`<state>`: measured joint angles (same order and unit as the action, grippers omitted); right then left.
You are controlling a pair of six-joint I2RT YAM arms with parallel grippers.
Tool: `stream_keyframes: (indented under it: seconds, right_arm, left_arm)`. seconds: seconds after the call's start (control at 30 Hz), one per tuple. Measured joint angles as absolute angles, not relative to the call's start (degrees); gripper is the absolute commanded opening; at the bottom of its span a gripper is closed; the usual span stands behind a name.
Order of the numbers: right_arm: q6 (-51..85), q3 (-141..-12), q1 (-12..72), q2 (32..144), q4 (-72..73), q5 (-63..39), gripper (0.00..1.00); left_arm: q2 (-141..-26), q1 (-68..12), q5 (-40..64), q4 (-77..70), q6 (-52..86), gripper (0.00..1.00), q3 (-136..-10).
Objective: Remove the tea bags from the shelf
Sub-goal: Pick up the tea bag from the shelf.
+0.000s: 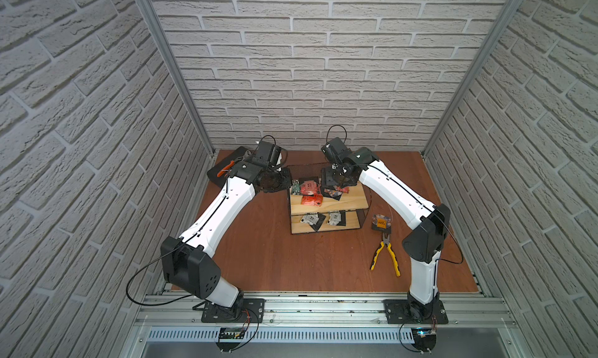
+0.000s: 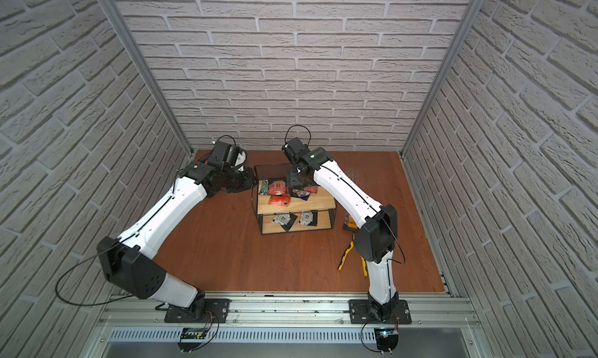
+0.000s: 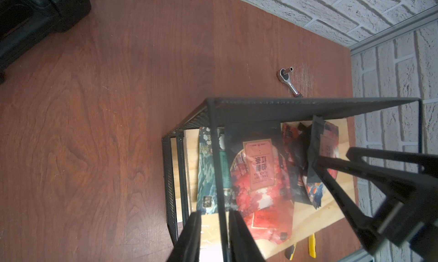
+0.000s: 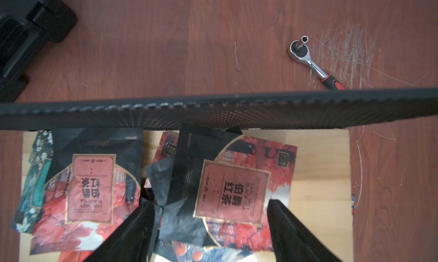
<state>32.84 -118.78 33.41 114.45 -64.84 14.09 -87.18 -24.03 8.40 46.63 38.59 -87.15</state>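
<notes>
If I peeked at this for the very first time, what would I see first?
Probably the bright red and black tea bags, heaped on the top board of the wooden shelf in the middle of the brown table. The right gripper hangs just above them with its jaws wide open. The yellow-handled pliers stand out too, lying on the table away from the shelf.

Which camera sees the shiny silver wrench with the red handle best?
The right wrist view: the ratchet wrench lies large and sharp on the table behind the shelf, socket head to red grip. The left wrist view shows it smaller, its grip mostly hidden by the shelf. Neither top view shows it.
</notes>
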Motion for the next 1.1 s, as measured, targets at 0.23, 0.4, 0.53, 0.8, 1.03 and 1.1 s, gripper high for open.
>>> stream_keyframes:
  seconds: [0.23,0.4,0.53,0.8,1.03,1.1]
  right_arm:
    - [34.0,-118.9,32.6,116.9,-64.9,13.0,0.7]
    - [35.1,-118.3,31.9,116.7,-63.8,11.7,0.59]
    - [35.9,-116.6,31.7,115.6,-62.1,11.4,0.54]
    - [36.8,-115.0,31.7,114.1,-61.2,10.9,0.48]
    - [36.8,-114.8,31.7,112.9,-62.0,11.0,0.29]
    - [36.8,-114.8,31.7,112.6,-62.3,11.1,0.24]
  left_arm:
    - [-87.2,-24.1,8.4,46.7,38.6,0.25,-87.2]
    - [-87.2,-24.1,8.4,46.7,38.6,0.25,-87.2]
    - [-87.2,-24.1,8.4,46.7,38.6,0.25,-87.2]
    - [-87.2,-24.2,8.4,46.7,38.6,0.25,-87.2]
    - [-87.2,-24.4,8.4,46.7,38.6,0.25,-87.2]
    - [-87.2,-24.5,8.4,46.7,38.6,0.25,-87.2]
